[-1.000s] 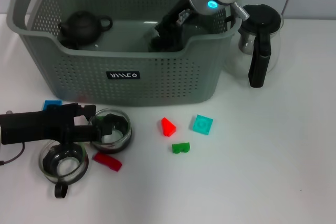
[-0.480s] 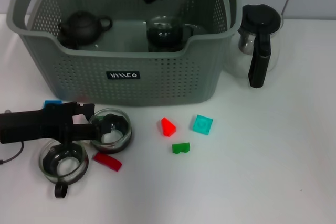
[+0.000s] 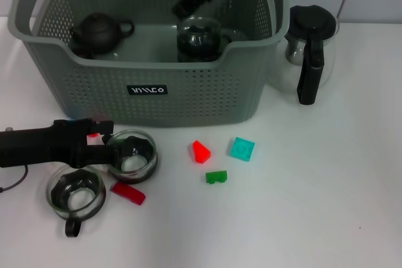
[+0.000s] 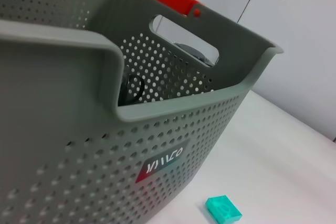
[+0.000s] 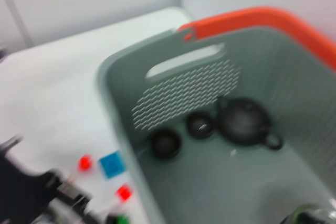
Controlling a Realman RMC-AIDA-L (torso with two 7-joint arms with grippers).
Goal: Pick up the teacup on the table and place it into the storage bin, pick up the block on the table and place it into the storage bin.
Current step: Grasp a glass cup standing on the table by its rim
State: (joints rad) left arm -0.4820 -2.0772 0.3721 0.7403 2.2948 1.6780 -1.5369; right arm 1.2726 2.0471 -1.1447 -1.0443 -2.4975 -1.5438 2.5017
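We see a staged test bench, likely a robotics lab, not a home. A plain white tabletop (image 3: pixel 326 205) meets bare pale wall panels (image 4: pixel 304 51). Mismatched props sit together: a grey perforated plastic storage bin (image 3: pixel 188 95), small coloured toy blocks such as a green one (image 3: pixel 217 177), glass teacups (image 3: pixel 76 194) and a black-handled glass coffee pot (image 3: pixel 311 48).

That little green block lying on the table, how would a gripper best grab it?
Probably from straight above, fingers closing across the green block on its two long flat sides. It lies low and flat on the table, apart from the red block and teal block, so there is room for fingers.
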